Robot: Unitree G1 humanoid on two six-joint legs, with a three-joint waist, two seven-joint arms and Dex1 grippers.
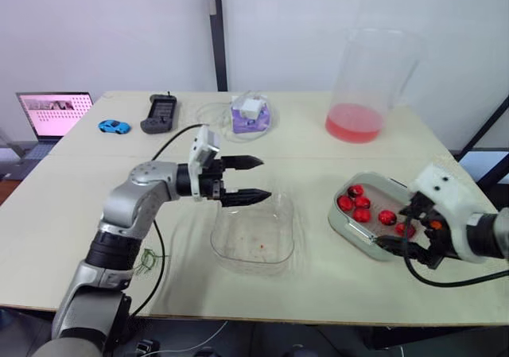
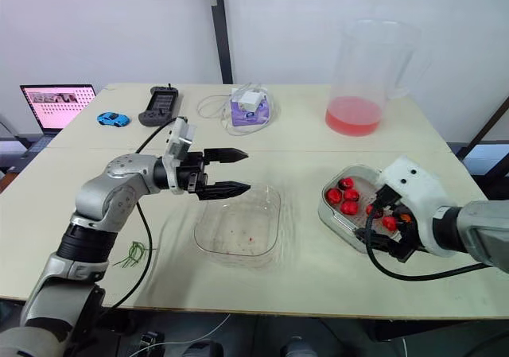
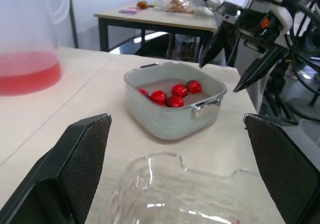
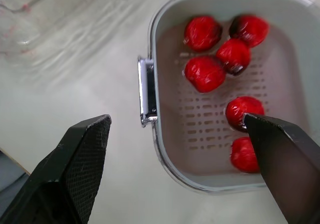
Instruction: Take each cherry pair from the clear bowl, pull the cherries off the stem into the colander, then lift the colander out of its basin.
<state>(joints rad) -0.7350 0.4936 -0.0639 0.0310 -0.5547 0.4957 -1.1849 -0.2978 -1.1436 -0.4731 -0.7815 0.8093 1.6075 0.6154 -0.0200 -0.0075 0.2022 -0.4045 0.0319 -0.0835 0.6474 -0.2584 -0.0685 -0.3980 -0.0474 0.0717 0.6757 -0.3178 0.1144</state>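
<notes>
The clear bowl [image 1: 254, 234] sits at the table's middle, holding just a few red specks. My left gripper [image 1: 254, 180] hovers open over its far-left rim, nothing between its fingers. To the right stands the grey basin [image 3: 165, 126] with the grey-brown colander [image 4: 210, 134] inside it, holding several red cherries [image 4: 204, 73]. My right gripper [image 1: 402, 230] is open above the basin's near right side, straddling the colander's edge by the metal handle [image 4: 146, 92]. A few green stems [image 1: 145, 261] lie on the table left of the bowl.
A tall clear pitcher [image 1: 364, 87] with pink liquid stands behind the basin. Along the far edge lie a laptop [image 1: 54, 114], a blue toy car [image 1: 114, 126], a black device [image 1: 160, 113] and a purple box [image 1: 250, 114] with cables.
</notes>
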